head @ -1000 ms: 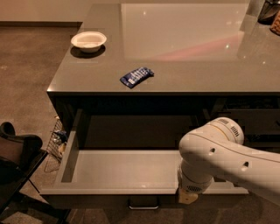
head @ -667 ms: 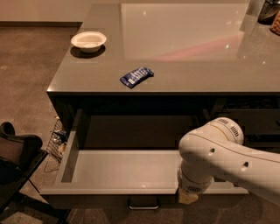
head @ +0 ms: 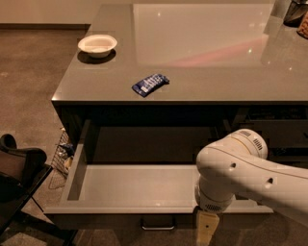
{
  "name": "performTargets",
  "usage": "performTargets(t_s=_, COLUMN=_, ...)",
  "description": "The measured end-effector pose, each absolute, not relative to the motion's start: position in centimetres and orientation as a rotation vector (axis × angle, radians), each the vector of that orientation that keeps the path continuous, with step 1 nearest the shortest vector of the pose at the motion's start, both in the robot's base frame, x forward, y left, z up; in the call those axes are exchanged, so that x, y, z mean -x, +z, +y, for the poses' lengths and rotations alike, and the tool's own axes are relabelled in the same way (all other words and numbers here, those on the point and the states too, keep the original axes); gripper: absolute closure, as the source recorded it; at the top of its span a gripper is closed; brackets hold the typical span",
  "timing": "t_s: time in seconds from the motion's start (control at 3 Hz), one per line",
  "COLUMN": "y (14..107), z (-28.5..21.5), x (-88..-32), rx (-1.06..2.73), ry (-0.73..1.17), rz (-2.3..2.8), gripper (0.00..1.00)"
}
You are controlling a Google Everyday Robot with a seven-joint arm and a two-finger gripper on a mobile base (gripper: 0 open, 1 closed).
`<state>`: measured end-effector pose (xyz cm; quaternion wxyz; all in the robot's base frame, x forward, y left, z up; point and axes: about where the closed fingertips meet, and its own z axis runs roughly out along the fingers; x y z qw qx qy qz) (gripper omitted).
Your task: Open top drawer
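At the far left, a dark chair was seen on the brown floor, cut off by the frame edge; just right of it, a wire basket was partly hidden behind the drawer's left wall; on the glossy grey tabletop, a white bowl was set upright near the left rear corner; a blue packet was laid flat nearer the front edge, right of the bowl and well apart from it; below the tabletop's front edge, the top drawer was found pulled far out toward the camera, its pale grey interior exposed to view; its small rectangular handle was seen at the centre of the dark front, just under the rim; further right, the white arm was extended in from the right edge of the frame, and the drawer's front right corner was covered by it; the tool was pointed downward from the arm's rounded wrist, in front of the drawer's front rim, right of the handle and near it but apart from it; only a pale part of the tool was shown, cut by the bottom edge, so whether it was wide or narrow could not be told; at the far right rear of the tabletop, dark items were clipped by the frame and could not be identified
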<state>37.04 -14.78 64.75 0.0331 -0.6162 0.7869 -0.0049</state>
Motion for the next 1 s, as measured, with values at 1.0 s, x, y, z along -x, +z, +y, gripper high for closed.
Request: performTargets(t_s=1.0, y=83.2, z=-11.0, x=-38.4, rx=2.097, ry=-0.272, rz=2.201, gripper=0.0)
